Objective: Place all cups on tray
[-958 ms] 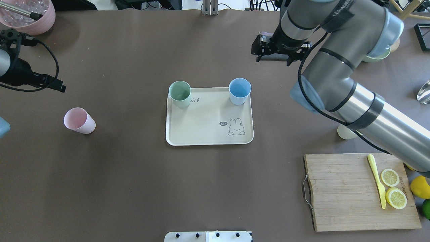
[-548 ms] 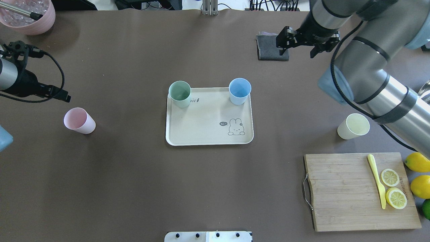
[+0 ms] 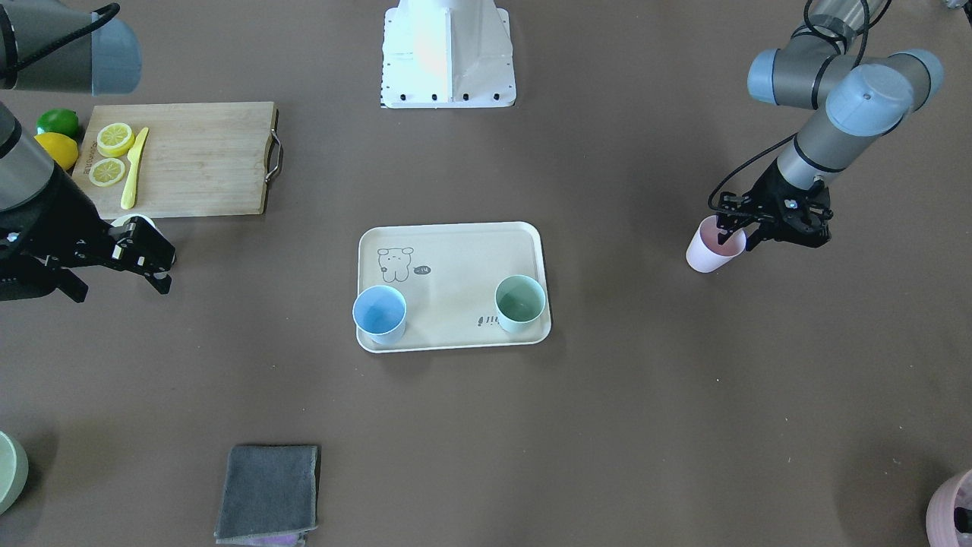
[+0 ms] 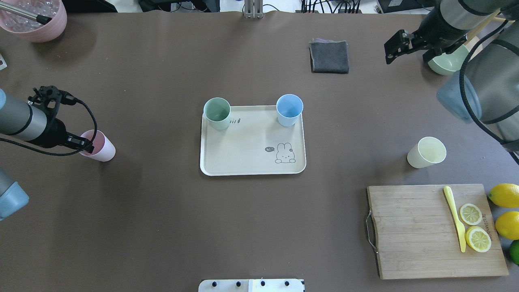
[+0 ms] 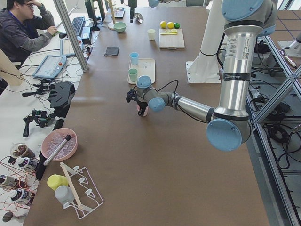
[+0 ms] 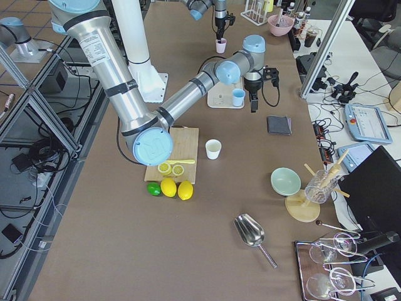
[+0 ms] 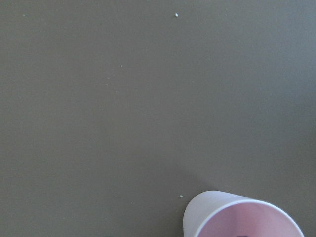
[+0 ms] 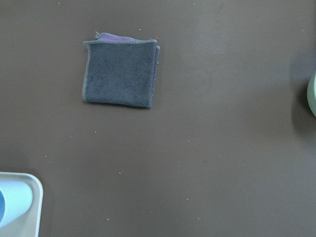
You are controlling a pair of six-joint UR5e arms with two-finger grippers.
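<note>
The cream tray (image 4: 243, 156) with the rabbit print lies mid-table and also shows in the front view (image 3: 456, 258). The mint green cup (image 4: 217, 113) and the light blue cup (image 4: 289, 109) stand upright on its far corners. The pink cup (image 4: 103, 150) stands on the table to the tray's left. My left gripper (image 4: 85, 144) is open at the pink cup's rim (image 3: 710, 247), not closed on it. The off-white cup (image 4: 426, 152) stands on the table to the tray's right. My right gripper (image 4: 406, 59) is open and empty, raised at the far right.
A grey cloth (image 4: 329, 56) lies beyond the tray. A wooden cutting board (image 4: 405, 231) with a yellow knife and lemon slices sits at the near right, with whole lemons (image 4: 505, 194) beside it. A mint bowl (image 4: 446, 65) is far right. A pinkish pot (image 4: 34, 20) is far left.
My left gripper has moved in and down to the pink cup's rim. My right arm has swung away from the tray to the far right, uncovering the off-white cup.
</note>
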